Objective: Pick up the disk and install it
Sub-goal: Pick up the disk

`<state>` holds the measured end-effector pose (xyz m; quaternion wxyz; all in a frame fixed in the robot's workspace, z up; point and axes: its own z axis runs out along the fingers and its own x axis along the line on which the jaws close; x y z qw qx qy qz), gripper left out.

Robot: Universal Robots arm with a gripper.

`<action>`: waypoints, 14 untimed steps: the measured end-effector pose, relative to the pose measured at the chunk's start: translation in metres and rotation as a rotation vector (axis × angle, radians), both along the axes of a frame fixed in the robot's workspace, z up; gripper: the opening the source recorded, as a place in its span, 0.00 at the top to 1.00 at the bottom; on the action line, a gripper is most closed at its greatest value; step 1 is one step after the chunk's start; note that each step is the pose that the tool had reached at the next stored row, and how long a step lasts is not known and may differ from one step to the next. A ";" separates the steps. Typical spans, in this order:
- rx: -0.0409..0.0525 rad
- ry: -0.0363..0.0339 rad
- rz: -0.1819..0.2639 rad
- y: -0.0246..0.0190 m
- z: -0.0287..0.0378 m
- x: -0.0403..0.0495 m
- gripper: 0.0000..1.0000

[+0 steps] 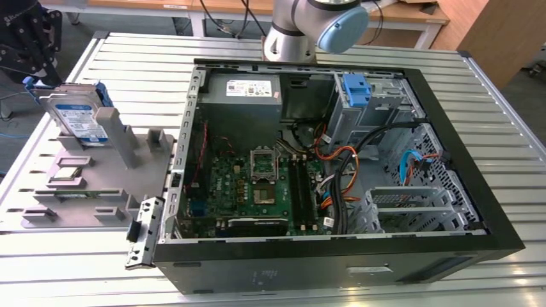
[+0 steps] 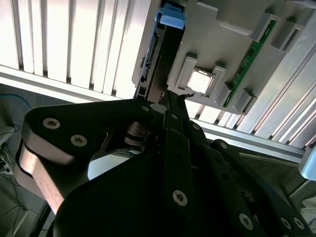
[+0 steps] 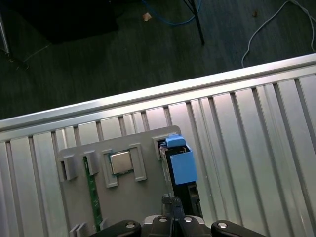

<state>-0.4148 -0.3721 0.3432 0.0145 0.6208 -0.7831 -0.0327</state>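
Silver aluminium slats make up the desk (image 1: 60, 281), on which we find an open black computer case (image 1: 341, 272) and, at the exterior view's left, a grey holder block (image 1: 115, 169). The disk (image 1: 78, 118) stands upright on its edge in a slot of that holder, with its label facing the camera and blue rails along its sides, well apart from the case. We see it edge-on in both wrist views, with the holder's other pockets beside it. A square processor chip (image 3: 120, 162) lies in one pocket, and a green memory stick (image 3: 92, 192) stands in a narrow slot next to that. The gripper (image 3: 171, 201) hangs above the holder, just over the disk's edge, though we cannot tell whether it touches. Its fingers (image 3: 167, 203) are clenched together with nothing between them, so the disk is not grasped. In the exterior view the arm (image 1: 307, 25) rises behind the case. Inside the case we make out the green motherboard (image 1: 256, 182), a grey power supply (image 1: 247, 89) in the far corner, loose cables (image 1: 362, 137), and a lone blue bracket (image 1: 354, 89) sitting in the metal drive cage. Beyond the desk's edge, in the first wrist view, lies a dark floor (image 3: 98, 59) with a blue cable (image 3: 168, 17) on it.
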 end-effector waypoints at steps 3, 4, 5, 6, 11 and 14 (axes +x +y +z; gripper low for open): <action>0.0006 0.0000 0.000 0.0001 -0.0003 0.0001 0.89; 0.0007 -0.0002 0.000 0.0001 -0.0006 0.0002 0.89; 0.0008 -0.0003 0.000 0.0002 -0.0008 0.0003 0.89; 0.0009 -0.0001 0.000 0.0005 -0.0008 0.0006 0.89; 0.0053 0.0000 0.000 0.0033 -0.0015 0.0015 0.89; 0.0126 -0.0001 0.002 0.0041 -0.0017 0.0020 0.89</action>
